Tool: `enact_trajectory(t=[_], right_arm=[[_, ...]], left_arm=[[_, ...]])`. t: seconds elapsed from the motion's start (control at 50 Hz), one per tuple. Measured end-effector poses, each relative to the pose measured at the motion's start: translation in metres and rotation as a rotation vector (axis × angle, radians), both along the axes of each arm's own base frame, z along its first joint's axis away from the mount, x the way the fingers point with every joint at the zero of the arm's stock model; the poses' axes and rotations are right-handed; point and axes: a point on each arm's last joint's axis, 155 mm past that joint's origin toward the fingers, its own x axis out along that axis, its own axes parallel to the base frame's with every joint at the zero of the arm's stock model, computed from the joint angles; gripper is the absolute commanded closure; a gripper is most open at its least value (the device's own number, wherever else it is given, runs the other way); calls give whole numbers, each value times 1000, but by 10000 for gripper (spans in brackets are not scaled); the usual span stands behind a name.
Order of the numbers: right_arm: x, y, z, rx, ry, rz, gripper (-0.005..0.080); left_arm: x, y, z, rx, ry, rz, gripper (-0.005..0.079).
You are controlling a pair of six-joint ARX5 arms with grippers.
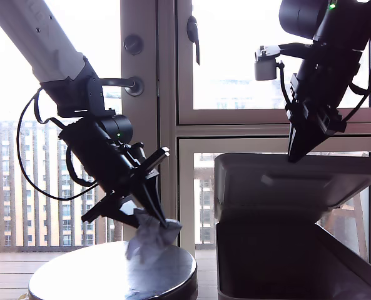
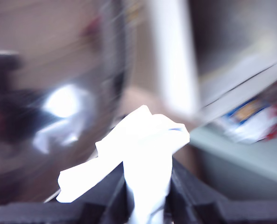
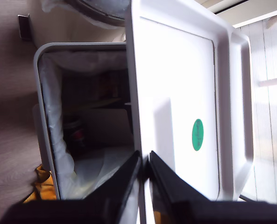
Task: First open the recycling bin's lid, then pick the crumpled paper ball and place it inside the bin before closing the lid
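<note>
The crumpled paper ball (image 1: 149,237) (image 2: 145,147) is pinched between the dark fingers of my first gripper (image 1: 164,223) (image 2: 147,198), right at the top of the round table at the exterior view's left. Whether it still touches the table I cannot tell. At the exterior view's right stands the recycling bin (image 1: 279,262) (image 3: 39,93), open, with a white liner inside. Its lid (image 1: 285,181) (image 3: 175,93) is tilted up, showing a round green mark (image 3: 197,134). My second gripper (image 1: 295,156) (image 3: 145,163) is shut on the lid's edge and holds it raised.
The round dark glossy table (image 1: 110,275) sits low at the exterior view's left, close beside the bin. Behind both are window frames with handles (image 1: 191,31) and a balcony railing. Some rubbish lies at the bottom of the bin (image 3: 82,135).
</note>
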Motion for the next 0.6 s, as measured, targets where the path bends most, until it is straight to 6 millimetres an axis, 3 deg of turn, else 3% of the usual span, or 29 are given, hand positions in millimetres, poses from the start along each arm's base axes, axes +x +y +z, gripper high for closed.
enact_trajectory(t=[0.3, 0.6], right_arm=[[9, -2, 20, -13, -32, -16, 765], [19, 0, 42, -8, -70, -23, 765]], left_arm=[[0, -41, 11, -82, -29, 4, 767], [-18, -90, 6, -154, -17, 52, 767]])
